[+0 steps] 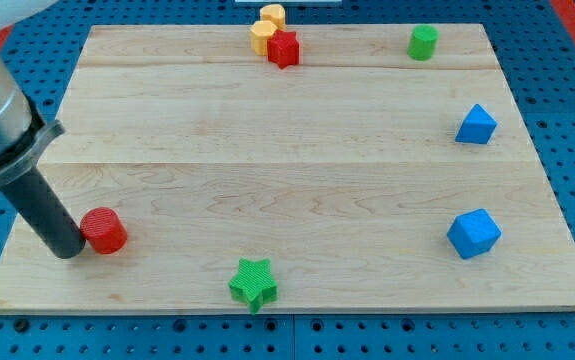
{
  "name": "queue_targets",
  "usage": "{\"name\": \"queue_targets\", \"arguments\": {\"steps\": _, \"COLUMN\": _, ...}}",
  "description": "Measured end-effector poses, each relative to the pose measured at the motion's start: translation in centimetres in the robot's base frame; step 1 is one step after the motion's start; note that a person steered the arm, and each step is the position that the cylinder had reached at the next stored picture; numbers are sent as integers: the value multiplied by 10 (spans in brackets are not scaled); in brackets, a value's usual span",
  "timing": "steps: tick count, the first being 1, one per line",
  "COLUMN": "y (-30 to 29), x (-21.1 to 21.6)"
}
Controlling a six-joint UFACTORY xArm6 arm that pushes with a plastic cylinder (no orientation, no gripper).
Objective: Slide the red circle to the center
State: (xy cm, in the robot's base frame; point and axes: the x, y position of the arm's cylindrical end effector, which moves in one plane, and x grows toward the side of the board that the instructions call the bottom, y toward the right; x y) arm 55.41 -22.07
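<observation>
The red circle lies on the wooden board near the view's bottom left. My tip stands on the board just to the left of the red circle and touches its left side. The dark rod rises from there toward the view's upper left.
A green star sits at the bottom middle. A red star and two yellow blocks cluster at the top middle. A green cylinder is at the top right. Two blue blocks stand at the right.
</observation>
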Motion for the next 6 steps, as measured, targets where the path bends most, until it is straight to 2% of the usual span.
{"name": "queue_targets", "arguments": {"steps": 3, "y": 66, "x": -19}}
{"name": "queue_targets", "arguments": {"steps": 6, "y": 132, "x": -92}}
